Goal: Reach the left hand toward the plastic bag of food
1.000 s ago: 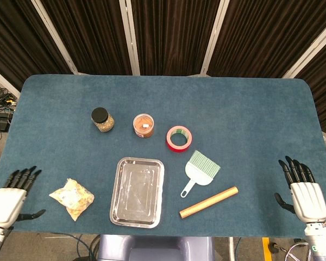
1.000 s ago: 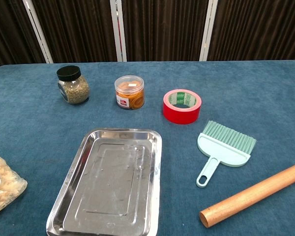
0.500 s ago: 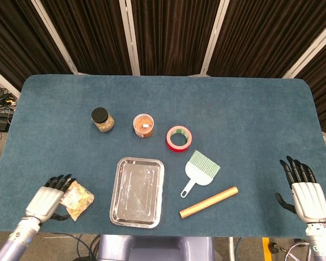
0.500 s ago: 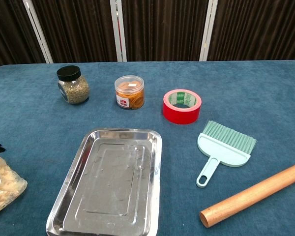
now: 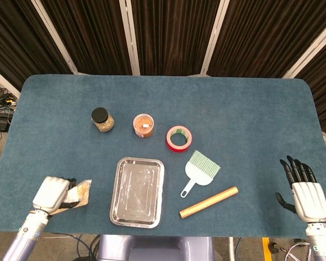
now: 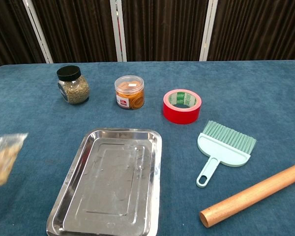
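Now the left hand [image 5: 52, 193] grips the bag of food [image 5: 79, 191], which juts rightward from its fingers, beside the tray [image 5: 137, 191].

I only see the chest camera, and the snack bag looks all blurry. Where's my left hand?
Observer: In the head view your left hand grips the plastic bag of food, fingers curled over its left part.
Operator: And my right hand?
Observer: The right hand is over the table's near right corner, fingers spread, holding nothing.
Operator: Anything near it?
Observer: No, the rolling pin lies well to its left, apart.
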Controlling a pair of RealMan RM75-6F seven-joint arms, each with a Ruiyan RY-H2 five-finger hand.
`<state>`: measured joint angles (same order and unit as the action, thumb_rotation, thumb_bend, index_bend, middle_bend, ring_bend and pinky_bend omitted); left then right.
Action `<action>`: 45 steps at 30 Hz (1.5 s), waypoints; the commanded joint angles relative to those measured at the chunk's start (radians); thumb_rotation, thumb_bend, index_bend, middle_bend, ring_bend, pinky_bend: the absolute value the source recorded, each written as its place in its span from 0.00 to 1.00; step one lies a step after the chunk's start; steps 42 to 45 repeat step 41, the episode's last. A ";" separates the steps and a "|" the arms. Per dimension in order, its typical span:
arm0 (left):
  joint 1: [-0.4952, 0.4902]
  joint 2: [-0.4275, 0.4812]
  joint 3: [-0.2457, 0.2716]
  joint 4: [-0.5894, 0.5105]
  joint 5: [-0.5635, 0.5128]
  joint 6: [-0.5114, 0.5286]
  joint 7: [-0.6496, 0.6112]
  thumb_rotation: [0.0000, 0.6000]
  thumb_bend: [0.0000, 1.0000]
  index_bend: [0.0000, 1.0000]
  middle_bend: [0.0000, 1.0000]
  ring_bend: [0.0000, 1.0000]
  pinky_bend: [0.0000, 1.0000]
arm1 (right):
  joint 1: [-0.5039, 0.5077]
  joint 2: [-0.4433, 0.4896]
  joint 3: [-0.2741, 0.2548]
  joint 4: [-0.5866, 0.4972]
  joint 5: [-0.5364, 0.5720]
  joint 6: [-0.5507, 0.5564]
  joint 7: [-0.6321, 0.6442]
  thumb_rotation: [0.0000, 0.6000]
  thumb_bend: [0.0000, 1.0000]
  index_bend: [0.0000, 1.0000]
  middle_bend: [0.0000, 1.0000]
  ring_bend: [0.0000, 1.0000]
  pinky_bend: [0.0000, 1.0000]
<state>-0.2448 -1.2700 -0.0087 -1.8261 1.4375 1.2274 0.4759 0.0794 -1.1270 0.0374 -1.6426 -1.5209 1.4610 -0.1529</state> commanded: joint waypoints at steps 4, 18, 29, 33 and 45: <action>-0.075 -0.003 -0.083 -0.123 0.033 0.005 0.047 1.00 0.33 0.61 0.64 0.60 0.68 | 0.002 -0.003 0.000 0.000 -0.001 -0.003 -0.007 1.00 0.30 0.00 0.00 0.00 0.09; -0.194 -0.124 -0.088 -0.199 -0.149 -0.101 0.285 1.00 0.14 0.00 0.00 0.00 0.11 | -0.001 0.007 0.005 0.006 0.003 0.005 0.020 1.00 0.30 0.00 0.00 0.00 0.09; -0.024 0.127 0.020 -0.154 -0.002 0.102 -0.001 1.00 0.12 0.00 0.00 0.00 0.11 | -0.002 0.006 0.002 0.000 0.003 0.002 0.009 1.00 0.30 0.00 0.00 0.00 0.09; 0.076 0.183 0.080 -0.018 0.063 0.208 -0.222 1.00 0.10 0.00 0.00 0.00 0.07 | 0.000 0.002 -0.001 -0.005 0.001 -0.002 -0.006 1.00 0.30 0.00 0.00 0.00 0.09; 0.166 0.203 0.113 0.151 0.128 0.320 -0.384 1.00 0.07 0.00 0.00 0.00 0.00 | 0.007 -0.005 -0.003 -0.007 0.004 -0.017 -0.026 1.00 0.30 0.00 0.00 0.00 0.09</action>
